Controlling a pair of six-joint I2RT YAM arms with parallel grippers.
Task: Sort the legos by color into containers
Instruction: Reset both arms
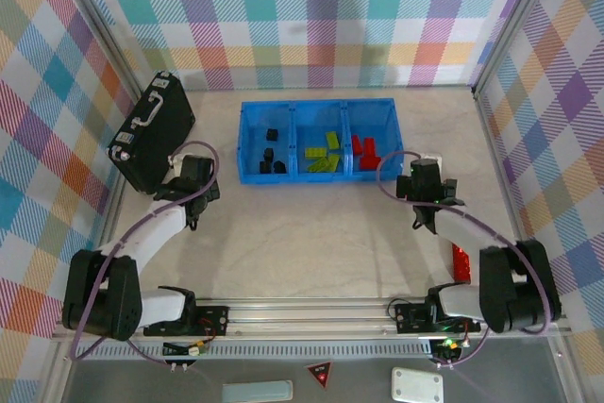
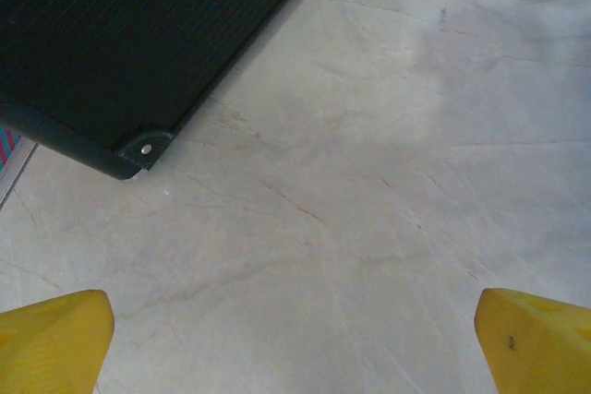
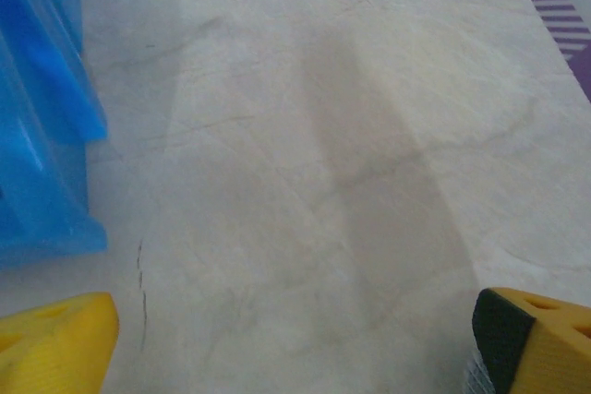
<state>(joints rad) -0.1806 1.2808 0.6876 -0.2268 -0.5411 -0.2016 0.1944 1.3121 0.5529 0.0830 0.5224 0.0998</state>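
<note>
- I see my left claw [image 2: 295, 339] spread wide, empty, over bare tabletop [image 2: 369, 182] near the black briefcase [image 2: 120, 34].
- My right claw [image 3: 295, 339] gapes empty beside the blue tray [image 3: 42, 136].

Left gripper [image 2: 295, 352]: jaws spread wide, one yellow fingertip [image 2: 54, 340] in each lower corner, nothing between them. Pale, veined table [image 2: 388, 163] below, bare across the middle. Black ribbed case [image 2: 120, 34] upper left, standing upright on the table; its rounded corner carries a small metal rivet [image 2: 146, 148]. Case well apart from both fingertips.
</note>
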